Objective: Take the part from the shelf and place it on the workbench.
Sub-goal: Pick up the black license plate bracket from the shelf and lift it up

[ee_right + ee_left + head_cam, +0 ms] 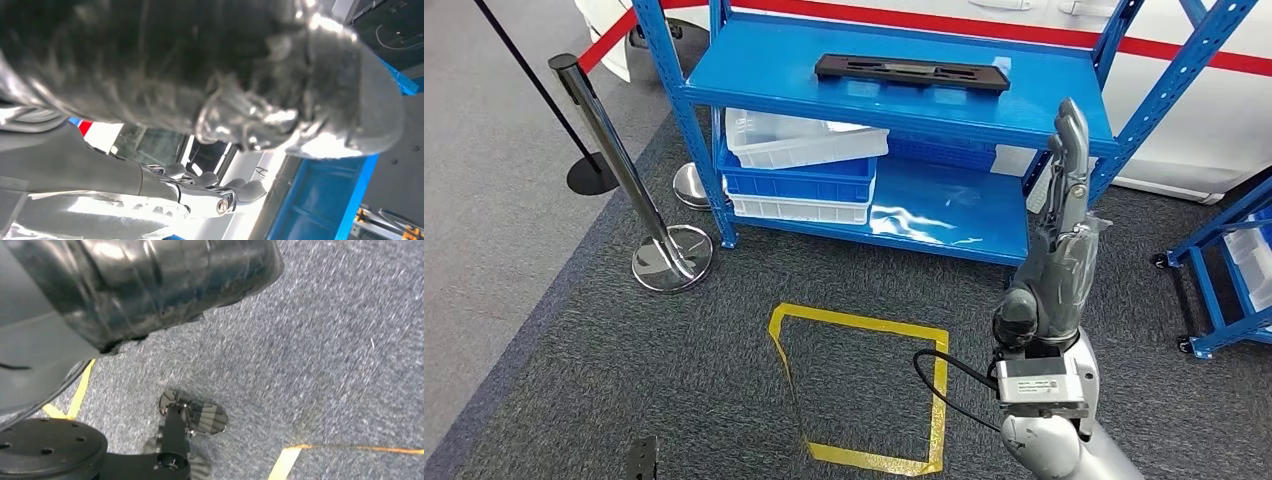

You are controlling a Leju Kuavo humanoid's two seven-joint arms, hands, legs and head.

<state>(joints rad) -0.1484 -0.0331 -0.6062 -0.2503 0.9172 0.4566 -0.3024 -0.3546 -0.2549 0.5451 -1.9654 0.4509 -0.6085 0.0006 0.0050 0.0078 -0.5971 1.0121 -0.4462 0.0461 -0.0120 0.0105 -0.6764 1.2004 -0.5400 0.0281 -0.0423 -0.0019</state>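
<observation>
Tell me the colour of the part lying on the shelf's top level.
Black; the part shows best in the head view, lying flat on the blue shelf.

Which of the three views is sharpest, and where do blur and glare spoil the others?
Head view: sharpest, the black part crisp on the blue shelf, though glare streaks its lower deck. Left wrist view: the carpet is smeared by motion blur and the near dark cover is out of focus. Right wrist view: the right hand is a close blur with bright highlights, and the white background is overexposed.

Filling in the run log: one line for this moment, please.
part: on shelf top, untouched | right hand: raised, open, holding nothing | left hand: hangs over floor
</observation>
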